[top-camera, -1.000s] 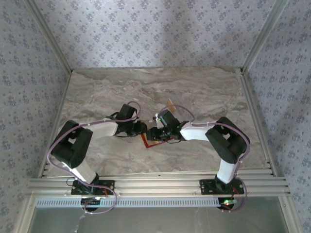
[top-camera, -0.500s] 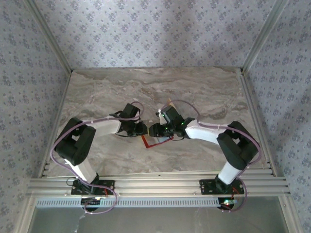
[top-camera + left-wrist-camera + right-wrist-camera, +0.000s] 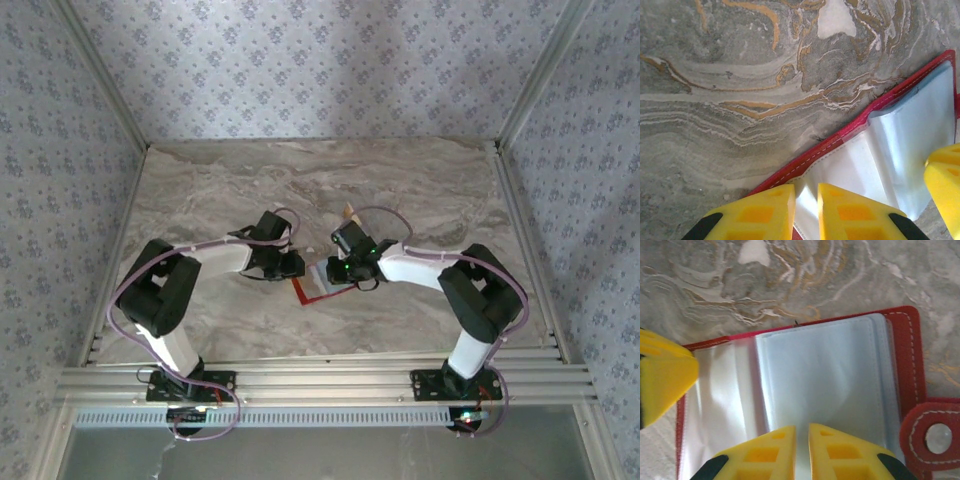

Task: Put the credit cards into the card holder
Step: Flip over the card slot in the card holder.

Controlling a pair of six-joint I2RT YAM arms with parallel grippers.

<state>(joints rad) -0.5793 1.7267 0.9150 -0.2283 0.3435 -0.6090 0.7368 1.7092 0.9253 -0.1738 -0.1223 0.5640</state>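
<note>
Two hands work at the middle of the marble-patterned bench (image 3: 200,190), both at the same item.

Card holder (image 3: 907,365): red, lying open and flat on the bench between the two arms. Its paler inside faces up, with clear sleeves (image 3: 725,390) spread across it. In the right wrist view a round red snap tab (image 3: 935,435) projects from its right edge.

Left hand (image 3: 805,200): the yellow fingers sit close together with a thin slit between them. They are at the pale inner sleeve at the holder's near edge, just inside the red stitched border.

Right hand (image 3: 802,440): the fingers are likewise nearly together, at the near edge of a pale grey-blue panel (image 3: 820,370) on the holder's other half. Pale material shows in the slit, but whether it is actually pinched cannot be told. Each wrist view also catches a yellow finger of the opposite hand at the frame's side, just beside the sleeves.

Pale grey-blue panel: it cannot be told whether this is a card seated in a sleeve or the sleeve alone.

Tan-yellow card (image 3: 349,212): lying on the bench beyond the right hand, apart from the holder and touched by neither hand.
</note>
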